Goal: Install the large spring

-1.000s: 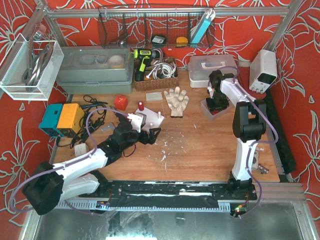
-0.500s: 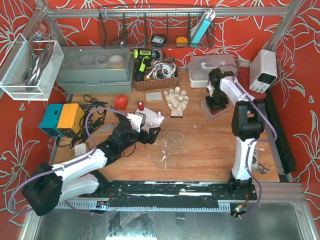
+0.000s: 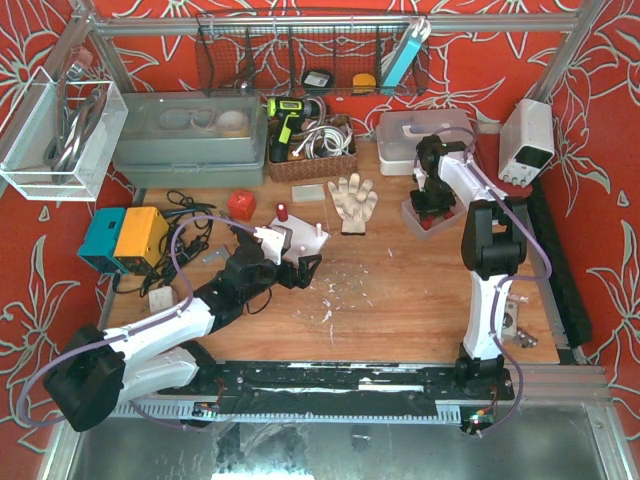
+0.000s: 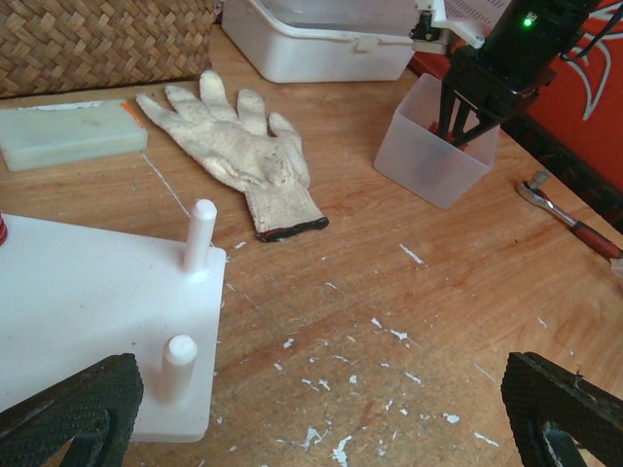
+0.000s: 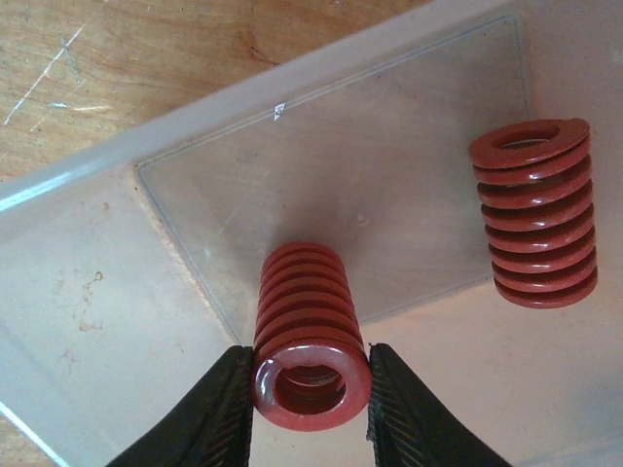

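Note:
In the right wrist view a large red spring (image 5: 310,331) stands in a clear plastic bin (image 5: 88,253), and my right gripper (image 5: 311,394) is shut on its top end, a finger on each side. A second red spring (image 5: 533,214) stands further right in the bin. From above, my right gripper (image 3: 432,192) reaches down into the bin (image 3: 424,219) at the back right. A white base plate (image 4: 58,311) with two white pegs (image 4: 199,235) lies at centre left. My left gripper (image 3: 300,271) is open and empty just in front of the plate (image 3: 300,235).
A white work glove (image 3: 351,200) lies behind the plate. A white lidded box (image 3: 425,140), a wicker basket (image 3: 310,160), a grey tub (image 3: 190,140) and a power supply (image 3: 527,140) line the back. A ratchet wrench (image 4: 574,229) lies at the right. Yellow and teal boxes (image 3: 125,238) stand left.
The right arm has shifted slightly at the bin. The left arm has not moved.

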